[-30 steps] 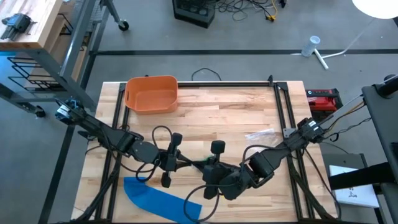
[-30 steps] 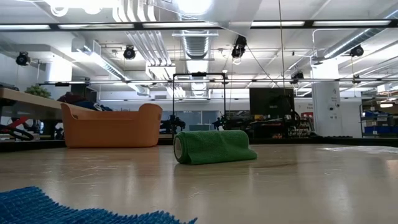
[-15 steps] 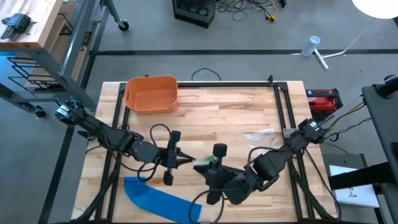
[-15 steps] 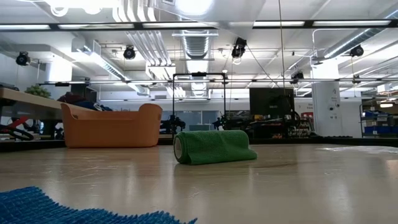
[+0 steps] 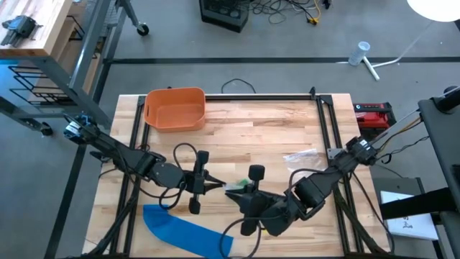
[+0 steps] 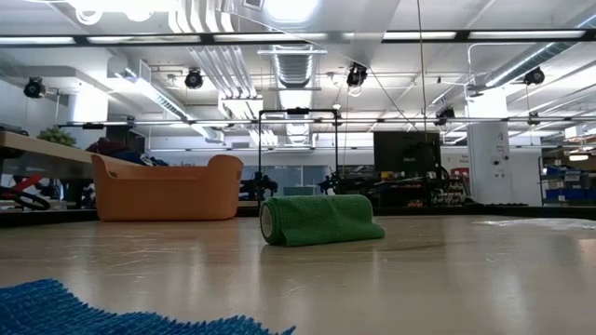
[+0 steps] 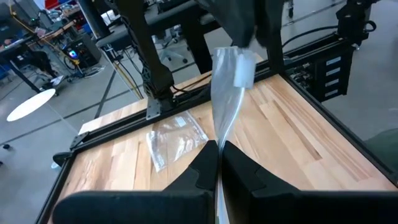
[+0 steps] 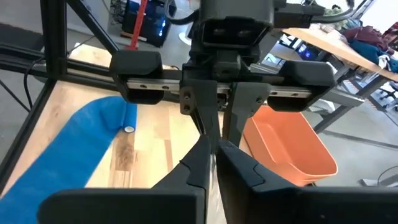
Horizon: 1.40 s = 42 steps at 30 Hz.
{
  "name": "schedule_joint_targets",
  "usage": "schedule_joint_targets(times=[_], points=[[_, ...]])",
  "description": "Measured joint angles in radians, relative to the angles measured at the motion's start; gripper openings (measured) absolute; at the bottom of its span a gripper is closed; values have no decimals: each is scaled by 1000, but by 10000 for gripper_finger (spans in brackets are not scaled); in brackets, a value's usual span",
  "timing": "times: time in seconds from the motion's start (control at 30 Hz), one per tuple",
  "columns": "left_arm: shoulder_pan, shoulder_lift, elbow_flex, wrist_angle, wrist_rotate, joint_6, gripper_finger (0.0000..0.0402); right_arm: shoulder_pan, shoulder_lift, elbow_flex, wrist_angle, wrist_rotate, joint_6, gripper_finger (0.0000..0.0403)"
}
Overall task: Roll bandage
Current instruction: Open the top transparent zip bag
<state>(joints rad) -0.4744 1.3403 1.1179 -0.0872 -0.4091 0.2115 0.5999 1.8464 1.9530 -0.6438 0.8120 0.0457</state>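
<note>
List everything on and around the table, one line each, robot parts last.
table: one, light wood, under everything.
orange tub: one, orange, far left corner of the table.
green bandage roll: one, green, lying on its side mid-table.
blue cloth: one, blue, flat at the near left edge.
clear bag: one, transparent, flat on the table's right side.
clear plastic strip: one, transparent, stretched between the two grippers.
red box: one, red, just off the table's right edge.
left gripper: one, dark, near centre, shut on the strip.
right gripper: one, dark, facing the left one, just opening on the strip.
</note>
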Motion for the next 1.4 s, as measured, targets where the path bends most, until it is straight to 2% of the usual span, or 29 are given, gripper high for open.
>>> schedule_joint_targets(times=[0.33,0.9,1.07,1.23,1.4], points=[[0,0,0,-2,0,5,0,0,-18,2,-26,1,21,47],[1,0,-1,18,-1,6,2,-22,-14,-17,-38,0,33,3],[1,0,-1,30,2,-1,28,-22,-14,-18,-40,1,33,1],[0,-1,-1,33,87,-9,68,-24,-13,-19,-47,1,33,1],[0,-1,-1,55,95,-22,106,-23,-13,-19,-53,2,33,0]])
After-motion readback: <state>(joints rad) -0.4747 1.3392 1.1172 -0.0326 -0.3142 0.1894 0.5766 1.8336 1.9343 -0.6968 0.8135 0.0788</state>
